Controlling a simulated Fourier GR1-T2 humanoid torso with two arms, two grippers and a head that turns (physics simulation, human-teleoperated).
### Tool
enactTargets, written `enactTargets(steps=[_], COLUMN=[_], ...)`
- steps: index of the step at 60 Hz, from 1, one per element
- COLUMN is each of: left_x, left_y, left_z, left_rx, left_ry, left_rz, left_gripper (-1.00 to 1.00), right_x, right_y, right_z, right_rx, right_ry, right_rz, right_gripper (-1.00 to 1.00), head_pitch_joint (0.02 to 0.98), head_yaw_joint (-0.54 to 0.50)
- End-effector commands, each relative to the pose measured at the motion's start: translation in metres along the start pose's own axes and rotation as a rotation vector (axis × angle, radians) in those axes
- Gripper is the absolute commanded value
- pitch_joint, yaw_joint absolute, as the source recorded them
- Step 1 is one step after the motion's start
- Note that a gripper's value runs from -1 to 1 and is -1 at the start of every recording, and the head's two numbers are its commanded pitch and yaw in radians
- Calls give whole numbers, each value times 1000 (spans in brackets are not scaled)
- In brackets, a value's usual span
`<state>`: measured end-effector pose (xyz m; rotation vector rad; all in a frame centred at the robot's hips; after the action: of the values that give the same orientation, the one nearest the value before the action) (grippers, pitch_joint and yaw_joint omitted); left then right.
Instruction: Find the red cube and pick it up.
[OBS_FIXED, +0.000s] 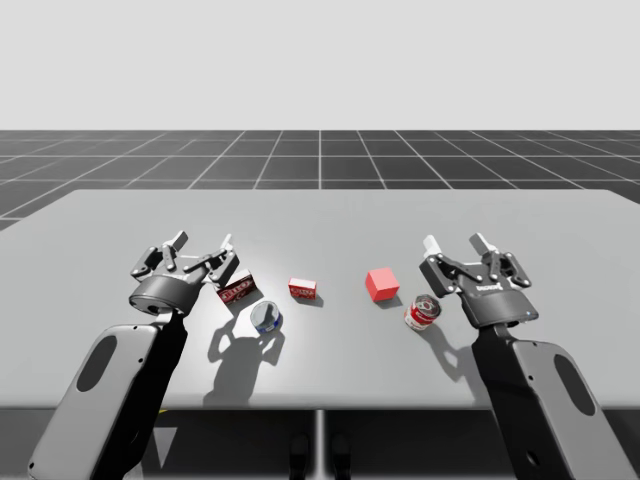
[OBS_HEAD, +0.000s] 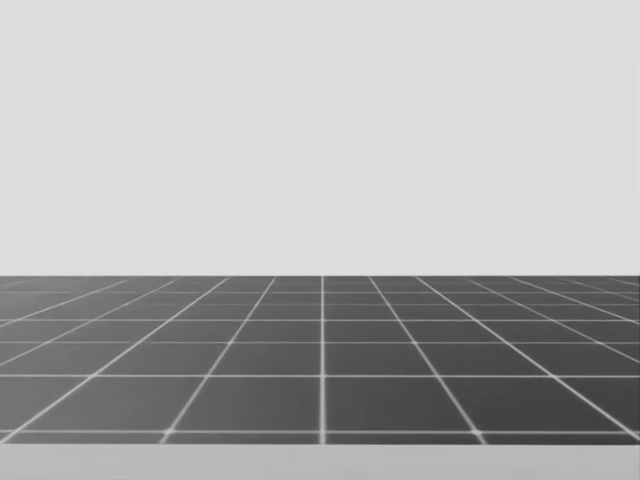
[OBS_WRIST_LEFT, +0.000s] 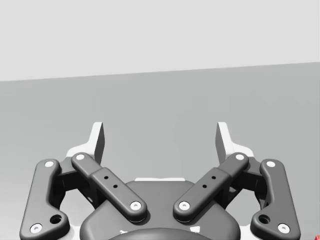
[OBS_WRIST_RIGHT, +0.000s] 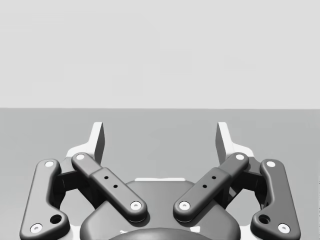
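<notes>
Work is only starting: red-and-white can (OBS_FIXED: 422, 312) is standing nearest, red cube (OBS_FIXED: 382, 284) is sitting untouched at its eleven o'clock, and right gripper (OBS_FIXED: 458, 243) and left gripper (OBS_FIXED: 203, 243) are hovering wide open, empty. Reaching, closing and lifting are remaining.

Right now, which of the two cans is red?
The red-and-white can beside the red cube, near my right gripper. The blue-and-white can lies further left.

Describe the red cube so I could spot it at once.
On the grey table, look near my right gripper. The red cube sits next to a red-and-white can. Unlike the small red box toward my left, it is plain red, without print.
</notes>
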<state>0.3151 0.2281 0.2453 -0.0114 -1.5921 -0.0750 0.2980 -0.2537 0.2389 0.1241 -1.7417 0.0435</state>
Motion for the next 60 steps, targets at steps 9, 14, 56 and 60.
enactTargets(steps=[9, 14, 56, 60], left_x=[0, 0, 0, -1], left_y=[1, 1, 3, 2], left_z=[0, 0, -1, -1], left_rx=[1, 3, 8, 7], left_ry=[1, 1, 6, 6], left_rz=[1, 2, -4, -5], left_gripper=[-1000, -1000, -1000, -1000], right_x=[0, 0, -3, -3], right_y=[0, 0, -3, -3], right_z=[0, 0, -3, -3], right_rx=[-1, 2, -6, -7], right_ry=[-13, -6, 16, 17], right_rz=[5, 14, 17, 17], right_gripper=[-1000, -1000, -1000, -1000], head_pitch_joint=[78, 116, 682, 715], head_yaw_joint=[4, 4, -101, -142])
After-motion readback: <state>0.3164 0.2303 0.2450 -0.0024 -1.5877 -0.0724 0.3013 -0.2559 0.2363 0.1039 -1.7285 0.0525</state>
